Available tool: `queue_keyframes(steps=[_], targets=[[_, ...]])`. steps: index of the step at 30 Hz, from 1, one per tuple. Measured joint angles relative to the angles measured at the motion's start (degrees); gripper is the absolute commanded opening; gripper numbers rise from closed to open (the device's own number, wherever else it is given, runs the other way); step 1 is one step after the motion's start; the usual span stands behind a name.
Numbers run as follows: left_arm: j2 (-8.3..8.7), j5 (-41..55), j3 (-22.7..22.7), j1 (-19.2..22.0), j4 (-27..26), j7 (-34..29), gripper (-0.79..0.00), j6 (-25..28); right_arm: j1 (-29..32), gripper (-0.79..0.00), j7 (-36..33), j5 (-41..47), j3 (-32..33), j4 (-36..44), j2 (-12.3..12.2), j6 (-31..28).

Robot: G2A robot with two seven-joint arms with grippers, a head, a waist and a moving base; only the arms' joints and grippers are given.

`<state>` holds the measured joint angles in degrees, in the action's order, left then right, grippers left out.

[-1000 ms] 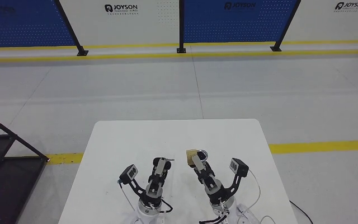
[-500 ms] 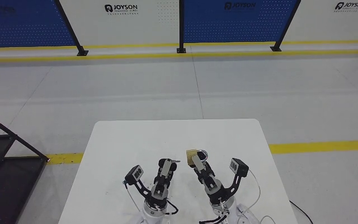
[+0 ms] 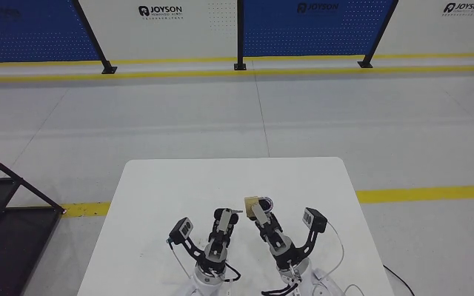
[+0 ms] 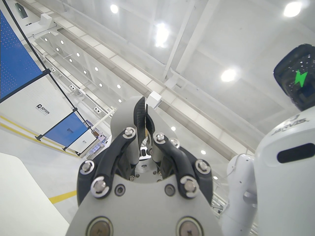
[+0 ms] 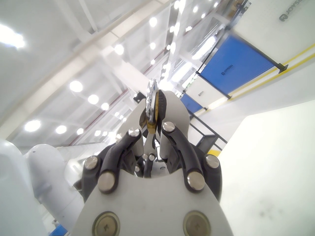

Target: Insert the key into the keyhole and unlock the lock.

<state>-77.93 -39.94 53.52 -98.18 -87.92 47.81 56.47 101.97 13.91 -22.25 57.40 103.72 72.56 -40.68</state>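
Above the near part of the white table, both arms point upward side by side. My right gripper is shut on a brass padlock, whose silver shackle sticks out past the fingertips. My left gripper is shut on a small key, whose tip points toward the padlock a short gap away. In the left wrist view the key is a thin edge between the black pads.
A black frame stands on the floor left of the table. A cable runs along the right arm near the table's front right. Blue and white barrier panels line the far side of the floor.
The left arm has shifted right, bringing the key closer to the padlock. The padlock in the right gripper has edged slightly left.
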Motion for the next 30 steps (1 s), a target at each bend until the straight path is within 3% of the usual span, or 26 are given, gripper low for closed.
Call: queue_keyframes(steps=[30], targets=[[-3.59,-2.17,2.26,-0.72,1.32,0.45,-0.785,-0.44,-0.51,-0.785,0.92,-3.06,-0.64,0.07,0.6,1.96]])
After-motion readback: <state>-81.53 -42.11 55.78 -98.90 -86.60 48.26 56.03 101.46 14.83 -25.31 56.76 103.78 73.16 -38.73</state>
